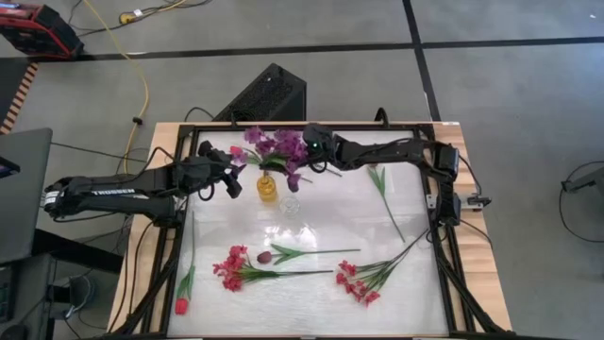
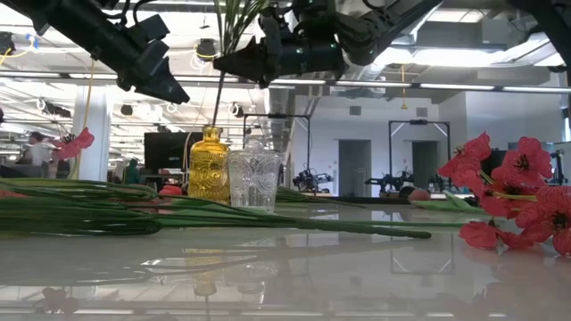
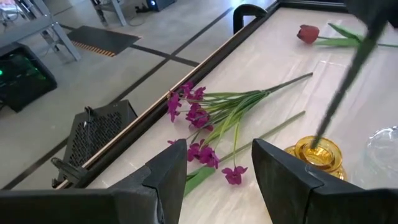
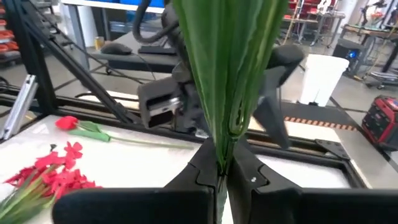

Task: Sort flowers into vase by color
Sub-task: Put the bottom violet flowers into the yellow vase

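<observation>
Fingers of the right gripper (image 1: 304, 162) clamp the purple blossom spray (image 1: 274, 146) upright, upper centre, stem feeding the amber glass vase (image 1: 268, 189); left gripper (image 1: 229, 175) waits parted beside.

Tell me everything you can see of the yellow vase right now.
The yellow vase is small, amber, see-through and glass-like, with a bumpy textured body, a narrower neck and a round open mouth. It stands upright near the table's far edge, close beside a clear cut-glass vase; whether they touch is unclear. One thin stem runs down into its mouth from the purple flower spray that the right claw grips above. The open left claw is nearby, not touching.
</observation>
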You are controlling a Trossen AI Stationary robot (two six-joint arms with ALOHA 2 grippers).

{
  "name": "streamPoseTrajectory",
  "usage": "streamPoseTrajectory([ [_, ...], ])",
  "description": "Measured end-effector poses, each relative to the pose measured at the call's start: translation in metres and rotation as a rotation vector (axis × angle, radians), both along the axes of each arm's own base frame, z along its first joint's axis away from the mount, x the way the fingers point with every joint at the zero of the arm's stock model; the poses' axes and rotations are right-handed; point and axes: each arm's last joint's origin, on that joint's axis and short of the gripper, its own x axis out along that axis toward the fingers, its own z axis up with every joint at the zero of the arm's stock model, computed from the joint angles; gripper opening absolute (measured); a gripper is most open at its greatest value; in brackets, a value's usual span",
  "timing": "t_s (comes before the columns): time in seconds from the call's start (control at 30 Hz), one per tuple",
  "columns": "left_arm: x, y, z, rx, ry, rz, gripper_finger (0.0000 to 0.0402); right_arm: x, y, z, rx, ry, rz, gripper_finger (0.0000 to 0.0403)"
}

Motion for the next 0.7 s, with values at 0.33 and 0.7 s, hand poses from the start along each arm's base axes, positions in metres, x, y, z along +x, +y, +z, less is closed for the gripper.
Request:
streamPoseTrajectory([
  [0.33,0.002,0.0,-0.002,-0.004,0.008,-0.01,0.0171,0.005,0.001,-0.018,0.024,0.054,0.007,0.0059],
  [0.7,0.003,0.0,-0.002,-0.009,0.005,-0.024,0.0171,0.003,-0.007,-0.024,0.109,0.168,-0.02,0.0181],
])
